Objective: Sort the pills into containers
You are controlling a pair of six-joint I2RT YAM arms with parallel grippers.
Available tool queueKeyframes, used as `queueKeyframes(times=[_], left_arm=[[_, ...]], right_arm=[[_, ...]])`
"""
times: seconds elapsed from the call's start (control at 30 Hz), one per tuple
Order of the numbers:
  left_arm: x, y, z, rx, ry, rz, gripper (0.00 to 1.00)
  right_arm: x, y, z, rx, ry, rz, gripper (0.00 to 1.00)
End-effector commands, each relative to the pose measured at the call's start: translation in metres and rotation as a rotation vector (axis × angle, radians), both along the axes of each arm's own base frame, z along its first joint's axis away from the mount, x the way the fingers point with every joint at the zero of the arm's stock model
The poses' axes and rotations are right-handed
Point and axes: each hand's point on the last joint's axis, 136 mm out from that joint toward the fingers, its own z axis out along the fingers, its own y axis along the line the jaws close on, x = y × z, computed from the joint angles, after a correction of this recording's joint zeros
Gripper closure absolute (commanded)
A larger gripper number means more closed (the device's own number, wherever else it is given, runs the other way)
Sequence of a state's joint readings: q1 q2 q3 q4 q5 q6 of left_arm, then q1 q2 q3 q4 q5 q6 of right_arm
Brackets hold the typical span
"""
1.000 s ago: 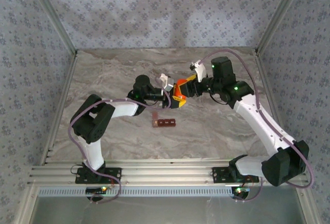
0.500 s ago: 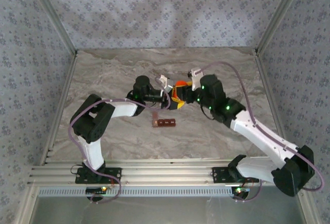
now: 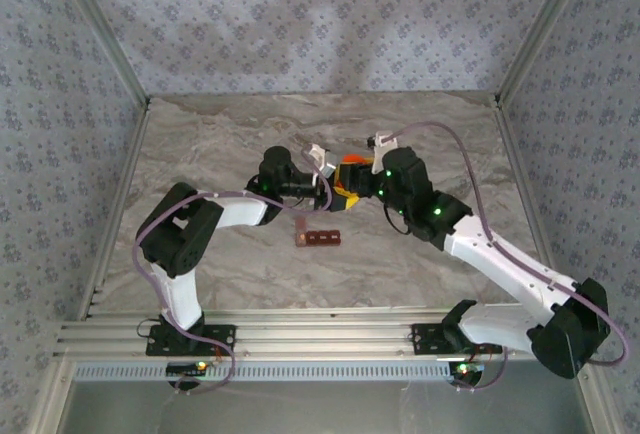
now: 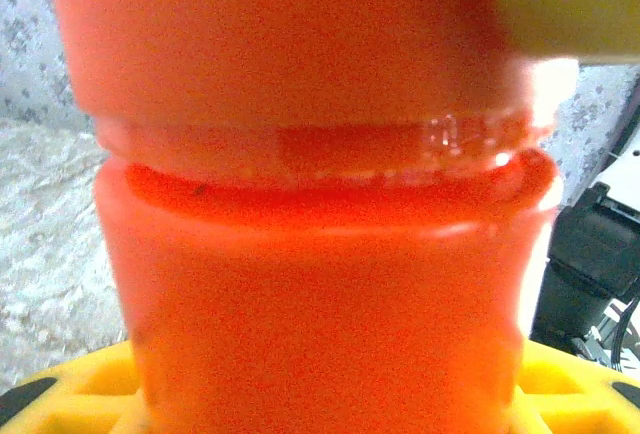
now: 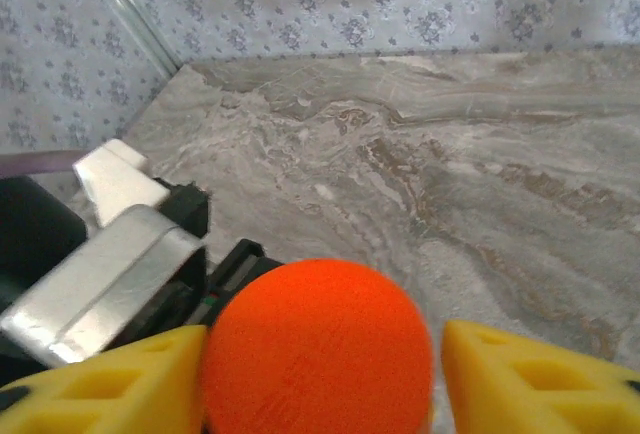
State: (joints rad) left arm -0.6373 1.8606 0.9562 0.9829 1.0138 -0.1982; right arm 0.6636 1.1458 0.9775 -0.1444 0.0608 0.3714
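Note:
An orange pill bottle (image 3: 347, 171) hangs above the table, with my left gripper (image 3: 335, 180) shut on its body (image 4: 320, 284). The yellow fingers (image 4: 70, 399) flank it. My right gripper (image 3: 360, 178) stands over the bottle's orange cap (image 5: 315, 349). Its left finger (image 5: 110, 384) touches the cap, and a gap shows before the right finger (image 5: 530, 374), so it is open. The containers (image 3: 318, 238), a dark red-brown strip of cells, lie on the table just in front of the bottle. The pills are hidden.
The marble table (image 3: 240, 134) is ringed by patterned walls and metal corner posts (image 3: 105, 49). In the right wrist view my left gripper's grey and black body (image 5: 110, 274) sits close beside the cap. The arm bases stand on the rail (image 3: 320, 339) at the near edge.
The right arm has swung its wrist and forearm round and leftward at the bottle's top, then barely moved in the last half second. The left arm and bottle stayed put.

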Motion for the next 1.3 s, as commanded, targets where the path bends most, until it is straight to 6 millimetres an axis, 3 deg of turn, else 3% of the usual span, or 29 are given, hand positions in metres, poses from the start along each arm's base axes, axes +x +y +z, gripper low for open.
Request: queueKeyframes(times=[0.0,0.07,0.2,0.33,0.43,0.47,0.63,0.83,1.0,1.03,1.27], left_arm=[[-0.009,-0.002,0.036,-0.084,-0.122,-0.043,1.00],[-0.010,-0.002,0.038,-0.087,-0.125,-0.046,1.00],[-0.012,0.000,0.038,-0.083,-0.127,-0.053,1.00],[-0.013,0.000,0.038,-0.080,-0.130,-0.054,1.00],[-0.014,0.000,0.038,-0.080,-0.130,-0.057,1.00],[-0.013,0.000,0.038,-0.080,-0.131,-0.056,1.00],[-0.014,0.000,0.038,-0.080,-0.131,-0.056,1.00],[-0.013,0.001,0.037,-0.080,-0.132,-0.052,1.00],[-0.011,0.000,0.037,-0.079,-0.130,-0.047,1.00],[-0.011,0.000,0.037,-0.078,-0.127,-0.048,1.00],[-0.011,0.000,0.037,-0.080,-0.129,-0.045,1.00]], right_arm=[[-0.022,-0.003,0.031,0.028,-0.015,0.195,0.25],[-0.034,-0.004,0.049,0.073,-0.055,0.295,0.19],[-0.045,-0.008,0.058,0.099,-0.045,0.447,0.18],[-0.031,-0.009,0.053,0.078,-0.015,0.500,0.20],[-0.021,-0.007,0.038,0.043,0.021,0.506,0.22],[-0.018,-0.007,0.049,0.042,-0.005,0.504,0.23],[-0.012,-0.003,0.042,0.043,0.014,0.509,0.27],[-0.018,0.001,0.034,0.039,0.040,0.517,0.33],[-0.026,0.003,0.042,0.042,0.026,0.517,0.37],[-0.030,0.003,0.028,0.041,0.063,0.519,0.38],[-0.044,0.003,0.027,0.049,0.083,0.511,0.41]])
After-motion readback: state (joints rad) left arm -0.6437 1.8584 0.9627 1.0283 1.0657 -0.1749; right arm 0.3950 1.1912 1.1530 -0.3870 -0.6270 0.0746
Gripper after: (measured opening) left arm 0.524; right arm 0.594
